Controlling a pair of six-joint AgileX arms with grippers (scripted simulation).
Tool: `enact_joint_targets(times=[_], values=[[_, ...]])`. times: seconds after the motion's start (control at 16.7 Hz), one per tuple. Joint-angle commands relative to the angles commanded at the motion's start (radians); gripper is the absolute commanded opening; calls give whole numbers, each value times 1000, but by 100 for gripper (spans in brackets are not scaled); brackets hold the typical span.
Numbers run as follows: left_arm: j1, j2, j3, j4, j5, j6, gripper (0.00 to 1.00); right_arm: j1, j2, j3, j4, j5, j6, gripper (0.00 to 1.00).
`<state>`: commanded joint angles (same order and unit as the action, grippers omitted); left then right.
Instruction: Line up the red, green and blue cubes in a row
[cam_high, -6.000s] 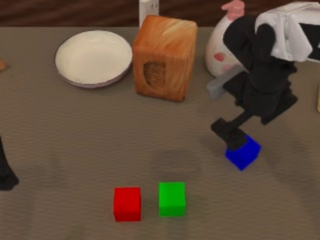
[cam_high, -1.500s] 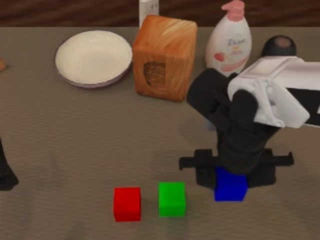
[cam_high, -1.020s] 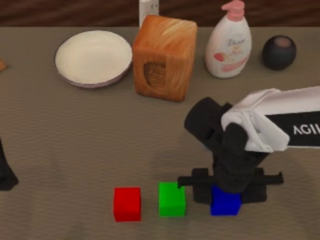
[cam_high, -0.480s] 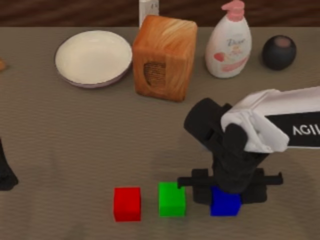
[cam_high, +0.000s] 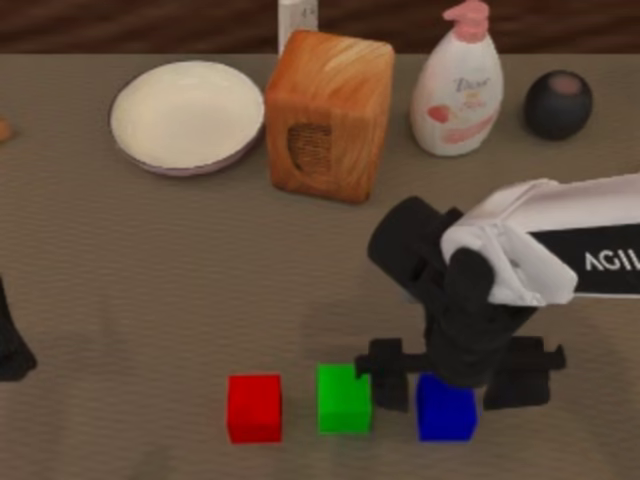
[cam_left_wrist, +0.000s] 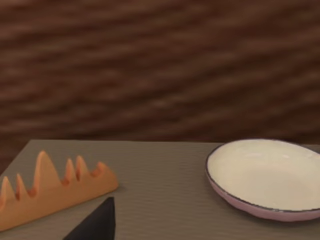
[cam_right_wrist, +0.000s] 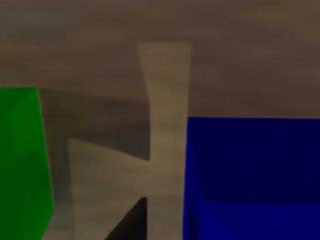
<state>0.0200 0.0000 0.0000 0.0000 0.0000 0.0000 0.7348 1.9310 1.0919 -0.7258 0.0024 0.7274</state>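
Three small cubes stand in a row near the table's front edge: the red cube (cam_high: 254, 407), the green cube (cam_high: 344, 398) and the blue cube (cam_high: 445, 408). My right gripper (cam_high: 455, 376) hangs over the blue cube, open, with a black finger on either side and a gap to the cube. Its wrist view shows the blue cube (cam_right_wrist: 250, 175) and the green cube (cam_right_wrist: 20, 160) resting apart on the table, with one dark fingertip (cam_right_wrist: 132, 222) between them. My left arm (cam_high: 10, 350) stays parked at the table's left edge.
Along the back stand a white bowl (cam_high: 187, 115), a large brown wooden block (cam_high: 328, 115), a lotion bottle (cam_high: 458, 85) and a dark round object (cam_high: 557, 103). An orange toothed rack (cam_left_wrist: 50, 190) lies near the bowl (cam_left_wrist: 265, 175) in the left wrist view.
The right gripper carried the blue cube forward and left beside the green cube, set it down, and has now spread its fingers, letting it go.
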Motion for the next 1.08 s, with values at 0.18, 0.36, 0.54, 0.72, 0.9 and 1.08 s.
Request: enact_joint_targets(times=[0.18, 0.36, 0.54, 0.72, 0.9, 1.08], values=[[0, 0, 0, 0, 0, 0, 100, 0, 0, 0, 0, 0, 0, 100], [0, 0, 0, 0, 0, 0, 100, 0, 0, 0, 0, 0, 0, 100], [0, 0, 0, 0, 0, 0, 100, -1, -2, 3, -4, 0, 0, 100], [0, 0, 0, 0, 0, 0, 100, 3, -33, 46, -76, 0, 0, 100], [0, 0, 0, 0, 0, 0, 100, 6, -85, 108, -207, -1, 0, 100], [0, 0, 0, 0, 0, 0, 100, 7, -122, 146, -268, -1, -3, 100]])
